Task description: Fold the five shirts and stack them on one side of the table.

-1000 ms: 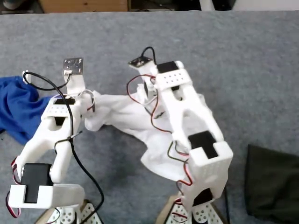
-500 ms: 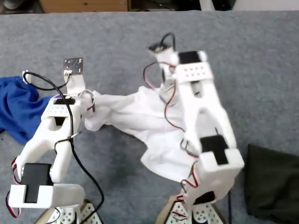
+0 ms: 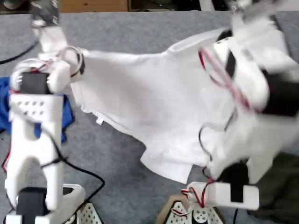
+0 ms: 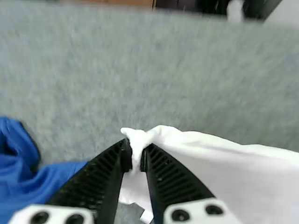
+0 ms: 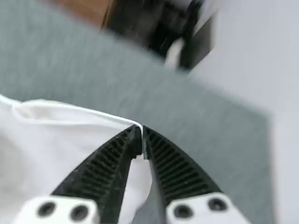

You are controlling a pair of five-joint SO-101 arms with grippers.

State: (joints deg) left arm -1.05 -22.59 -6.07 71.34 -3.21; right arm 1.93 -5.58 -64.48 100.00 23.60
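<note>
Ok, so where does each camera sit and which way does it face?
High view: fixed above the near side, looking down on the table; left arm and right arm show, white shirt spread between.
Left wrist view: on the left wrist, looking along its fingers, shut on a shirt corner, toward the far edge.
Right wrist view: on the right wrist, looking along its fingers, shut on the shirt's edge.
Shared: high and left wrist views both show the blue shirt.

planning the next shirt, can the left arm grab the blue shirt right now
Probably not yet. The left gripper is shut on a corner of the white shirt, so it is occupied. The blue shirt lies close by, so range looks fine.
</note>
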